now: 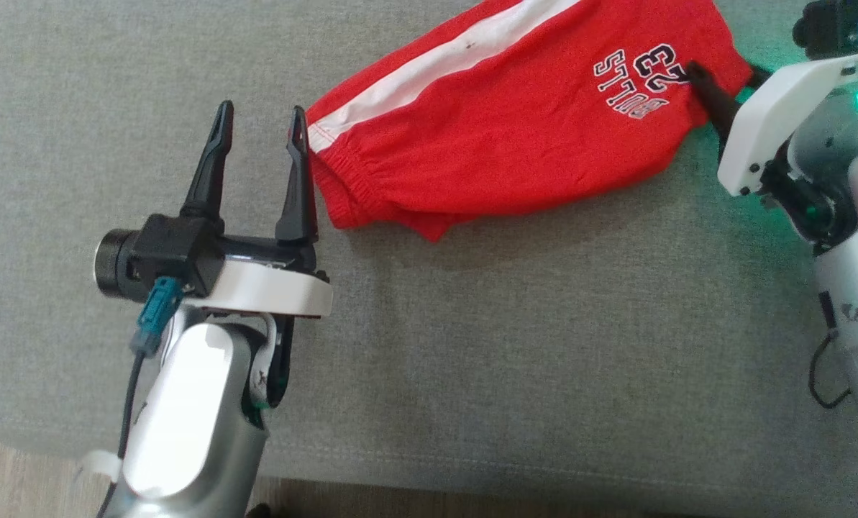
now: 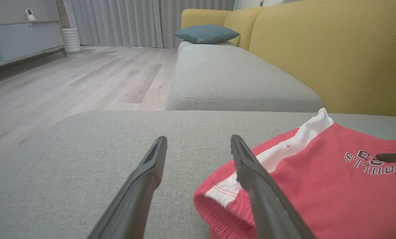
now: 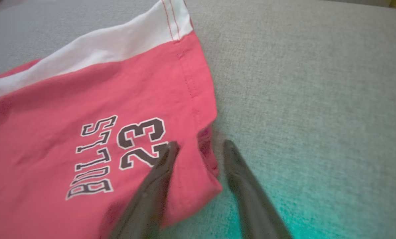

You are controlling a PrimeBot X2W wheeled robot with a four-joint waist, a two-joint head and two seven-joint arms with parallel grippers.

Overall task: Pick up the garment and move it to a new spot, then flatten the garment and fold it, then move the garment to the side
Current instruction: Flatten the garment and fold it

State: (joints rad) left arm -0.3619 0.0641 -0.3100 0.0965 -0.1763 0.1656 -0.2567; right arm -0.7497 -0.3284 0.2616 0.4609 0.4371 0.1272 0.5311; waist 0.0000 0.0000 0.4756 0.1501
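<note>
While both arms flank it, the red garment (image 1: 515,137), shorts with a white side stripe and "BULLS 23" lettering, lies flat on the grey sofa cushion (image 1: 472,345), toward 1 o'clock in the head view. The left gripper (image 1: 260,111) sits at the garment's 9 o'clock end, its fingers spread wide and holding nothing, the inner finger just beside the elastic waistband. At the garment's 3 o'clock end the right gripper (image 3: 201,146) straddles the hem, its fingers apart and not clamped: one lies over the lettering, the other over bare cushion. From the left wrist, a yellow backrest (image 2: 317,49) and a teal pillow (image 2: 206,33) show at 12 o'clock.
</note>
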